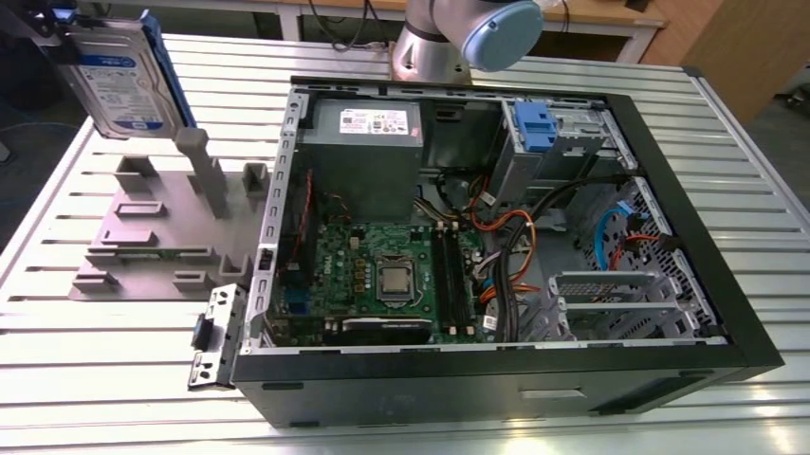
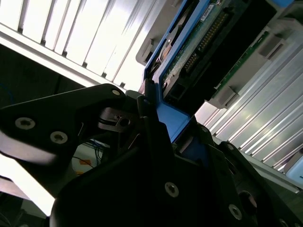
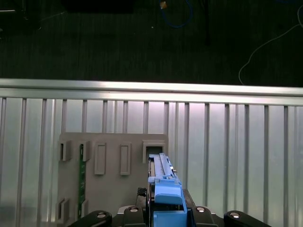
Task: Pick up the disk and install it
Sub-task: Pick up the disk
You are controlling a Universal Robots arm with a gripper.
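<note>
The disk [image 1: 123,83], silver with a white-and-blue label and blue side rails, hangs on edge in the air at the exterior view's far left, above the grey fixture plate [image 1: 146,232]. My gripper [image 1: 79,28] is shut on its upper end. In the first wrist view the disk [image 3: 163,182] is seen edge-on, blue rail toward the camera, between the black fingers [image 3: 135,210]. The second wrist view has the blue rail [image 2: 173,120] clamped by a black finger [image 2: 151,127]. The open computer case [image 1: 708,284] lies to the exterior view's right, with a blue-latched drive bay [image 1: 534,128] at its far corner.
Upright posts [image 1: 203,171] rise from the fixture plate under the disk. A green memory stick [image 3: 81,175] stands in a fixture slot. The case holds a grey power supply [image 1: 367,142], motherboard [image 1: 379,275] and cables [image 1: 519,256]. The arm's base [image 1: 437,43] stands behind it on the slatted metal table [image 1: 114,370].
</note>
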